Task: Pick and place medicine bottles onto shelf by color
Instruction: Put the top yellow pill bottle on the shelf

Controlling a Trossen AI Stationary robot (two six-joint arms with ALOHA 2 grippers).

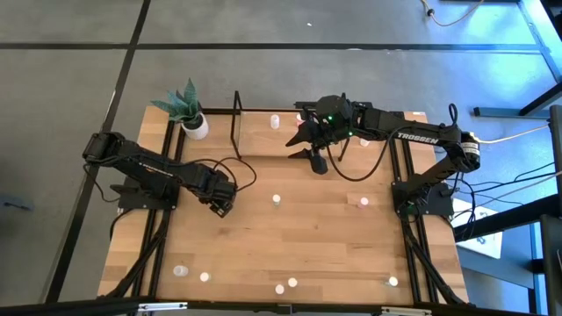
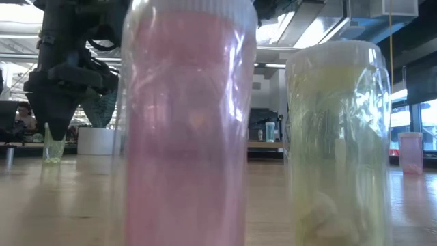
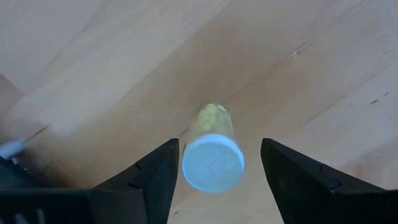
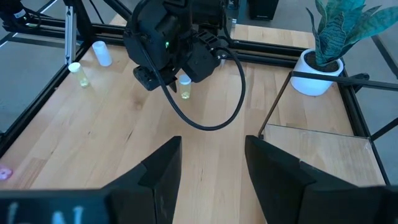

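Yellowish bottle (image 3: 211, 140) stands between spread fingers of left tool (image 3: 214, 165), ungripped; right tool (image 4: 211, 165) open beside shelf (image 4: 314, 146).

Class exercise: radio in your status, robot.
Left gripper open around yellowish bottle, not gripping. Right gripper open, empty, near shelf. Nothing blocking.

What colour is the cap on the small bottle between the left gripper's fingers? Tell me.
White, on a yellowish-green clear bottle standing between the left gripper; the left wrist view shows it best.

Dark jointed arms, looping black cables, white TROSSEN lettering, green light
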